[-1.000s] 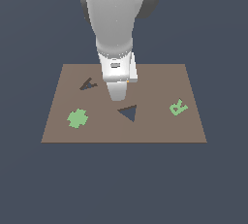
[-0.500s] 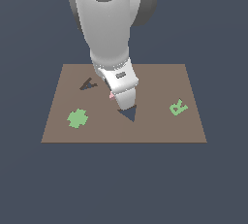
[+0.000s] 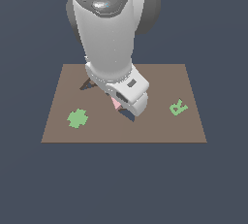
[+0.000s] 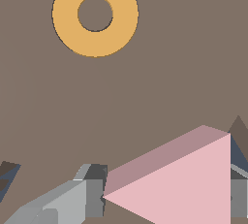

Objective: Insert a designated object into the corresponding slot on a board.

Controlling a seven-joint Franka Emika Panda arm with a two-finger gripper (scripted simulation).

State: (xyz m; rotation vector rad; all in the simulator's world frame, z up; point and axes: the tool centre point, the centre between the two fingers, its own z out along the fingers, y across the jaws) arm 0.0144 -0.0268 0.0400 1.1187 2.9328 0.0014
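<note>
My gripper point(image 4: 167, 199) is shut on the pale pink triangle point(image 4: 189, 184), one grey finger point(image 4: 92, 196) on each side of it. In the exterior view the triangle point(image 3: 116, 103) only peeks out under the white hand, low over the brown board point(image 3: 160, 131). The dark navy slot point(image 3: 129, 117) shows as a sliver right beside the gripper point(image 3: 122, 108); the hand hides most of it. The wrist view shows a thin navy edge of the slot point(image 4: 237, 154) just past the triangle's far side. Whether the triangle touches the board I cannot tell.
An orange ring point(image 4: 95, 14) lies on the board ahead of the fingers. A green cross point(image 3: 77, 118) sits toward the exterior view's left, a green letter R point(image 3: 178, 107) toward its right. The dark A-shaped cutout point(image 3: 88, 84) is partly behind the arm.
The arm has carried the triangle toward the board's near edge and lower, from beside the A cutout to over the triangular slot, which the hand now mostly covers.
</note>
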